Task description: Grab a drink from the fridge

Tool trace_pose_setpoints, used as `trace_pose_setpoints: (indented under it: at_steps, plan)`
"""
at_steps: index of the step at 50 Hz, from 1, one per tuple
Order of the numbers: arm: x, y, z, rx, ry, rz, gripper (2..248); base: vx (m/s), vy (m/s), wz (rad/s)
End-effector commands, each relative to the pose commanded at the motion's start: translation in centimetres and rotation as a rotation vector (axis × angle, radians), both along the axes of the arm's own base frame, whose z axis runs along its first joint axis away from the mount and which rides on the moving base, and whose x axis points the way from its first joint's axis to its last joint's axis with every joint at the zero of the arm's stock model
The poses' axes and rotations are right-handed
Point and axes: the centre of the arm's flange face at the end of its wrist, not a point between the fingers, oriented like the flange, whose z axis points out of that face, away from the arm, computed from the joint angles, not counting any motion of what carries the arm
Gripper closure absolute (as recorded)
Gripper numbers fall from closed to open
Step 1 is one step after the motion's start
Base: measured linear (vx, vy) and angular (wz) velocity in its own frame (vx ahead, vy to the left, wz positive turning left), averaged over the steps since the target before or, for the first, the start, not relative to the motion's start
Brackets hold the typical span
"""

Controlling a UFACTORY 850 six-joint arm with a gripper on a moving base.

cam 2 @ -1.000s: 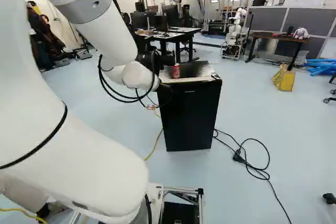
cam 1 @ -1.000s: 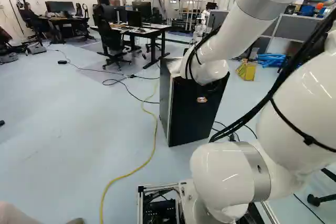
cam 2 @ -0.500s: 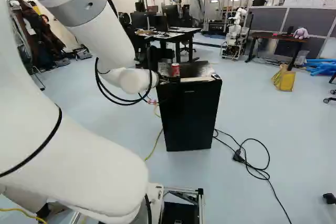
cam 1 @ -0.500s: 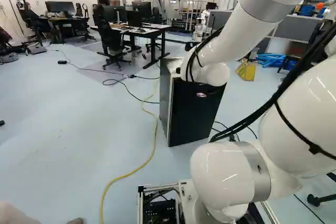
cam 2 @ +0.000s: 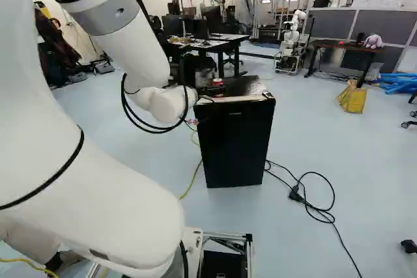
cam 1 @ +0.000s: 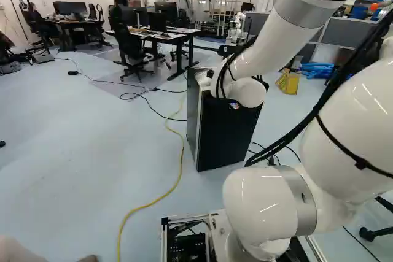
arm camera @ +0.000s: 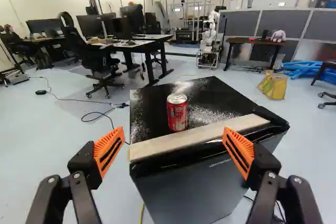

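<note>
The gripper (cam 2: 204, 80) shows dark at the wrist's far side in the right base view, by the top of the black fridge (cam 2: 236, 141). In the wrist view the gripper (arm camera: 173, 136) stands wide open, its orange pads apart with nothing gripped. Ahead of the gap between them, a red drink can (arm camera: 177, 113) stands upright on the fridge top, behind the pale strip along its front edge. The fridge door is closed. Only part of the can (cam 2: 217, 83) shows in the right base view.
Desks with monitors (cam 1: 158, 32) and an office chair (cam 1: 128, 47) stand beyond the fridge. A yellow cable (cam 1: 182, 157) runs along the floor, black cables (cam 2: 316, 208) lie right of the fridge. Another robot (cam 2: 290, 43) and a yellow container (cam 2: 354, 98) are farther back.
The forearm and wrist have shifted slightly near the fridge's front top edge, and in the right base view the can is now more hidden. The base and fridge have not moved.
</note>
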Motion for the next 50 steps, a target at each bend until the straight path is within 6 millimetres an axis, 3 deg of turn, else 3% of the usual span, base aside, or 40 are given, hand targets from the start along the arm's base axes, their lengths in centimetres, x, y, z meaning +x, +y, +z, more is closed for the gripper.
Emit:
trace_pose_setpoints:
  at_steps: [50]
  plan:
    - [1.3, -0.1, -4.3, 0.000, 0.067, -0.001, 3, 0.000, 0.000, 0.000]
